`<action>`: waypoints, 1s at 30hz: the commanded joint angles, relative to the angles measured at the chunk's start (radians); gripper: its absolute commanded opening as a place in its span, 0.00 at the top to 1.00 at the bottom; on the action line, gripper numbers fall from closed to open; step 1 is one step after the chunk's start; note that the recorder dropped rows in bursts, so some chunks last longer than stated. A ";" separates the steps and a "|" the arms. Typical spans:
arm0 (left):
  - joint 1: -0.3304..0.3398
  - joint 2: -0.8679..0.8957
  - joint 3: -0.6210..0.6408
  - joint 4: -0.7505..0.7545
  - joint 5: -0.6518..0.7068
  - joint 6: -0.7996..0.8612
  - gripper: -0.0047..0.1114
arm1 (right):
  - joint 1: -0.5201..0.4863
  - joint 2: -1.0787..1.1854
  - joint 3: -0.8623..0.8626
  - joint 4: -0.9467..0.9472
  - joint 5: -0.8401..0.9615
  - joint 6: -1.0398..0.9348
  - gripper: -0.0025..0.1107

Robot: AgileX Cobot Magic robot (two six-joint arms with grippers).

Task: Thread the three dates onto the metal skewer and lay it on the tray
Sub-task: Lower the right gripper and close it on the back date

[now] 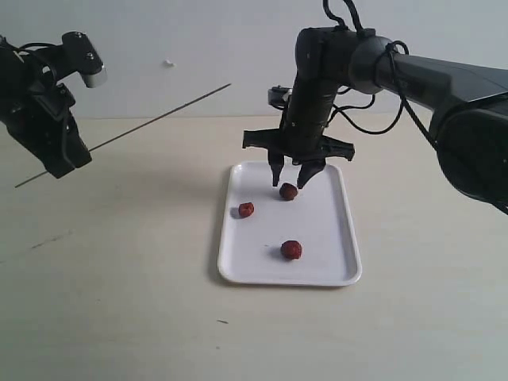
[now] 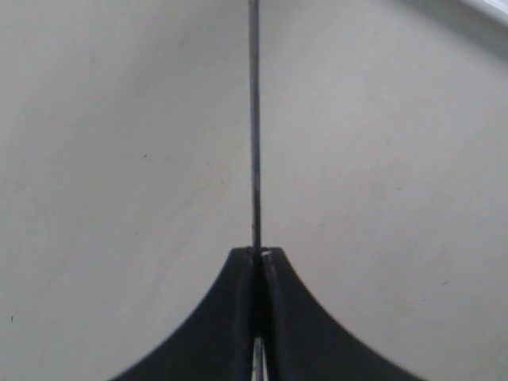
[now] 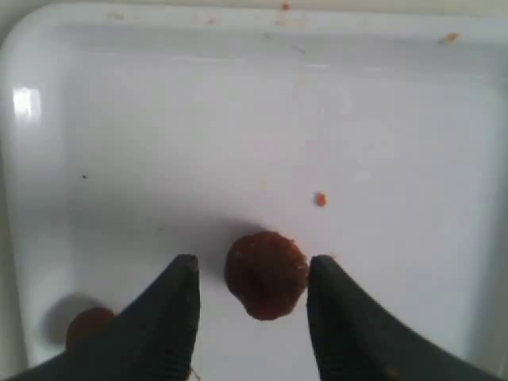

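Right claw (image 1: 289,179) hangs over the far end of the tray (image 1: 329,238), jaws spread, one finger on either side of a date (image 1: 288,190) with a gap showing each side; it grasps nothing; left claw (image 1: 70,163), well off the tray's left side above the table (image 1: 119,302), is clenched on the one metal skewer (image 1: 159,119), which slants up toward the tray's far end; three dates lie apart on the one tray: the flanked one, a second (image 1: 246,209) near its left rim, a third (image 1: 291,250) toward its near edge.
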 commanded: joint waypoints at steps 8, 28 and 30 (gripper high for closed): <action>0.001 -0.011 0.005 -0.057 -0.015 -0.009 0.96 | 0.002 -0.004 0.068 -0.015 -0.004 0.085 0.59; 0.001 -0.011 0.005 -0.063 -0.015 -0.009 0.96 | 0.002 -0.019 0.068 -0.163 -0.004 0.057 0.59; 0.001 -0.011 0.005 -0.063 -0.015 -0.009 0.96 | 0.002 -0.031 0.068 -0.195 -0.004 0.013 0.59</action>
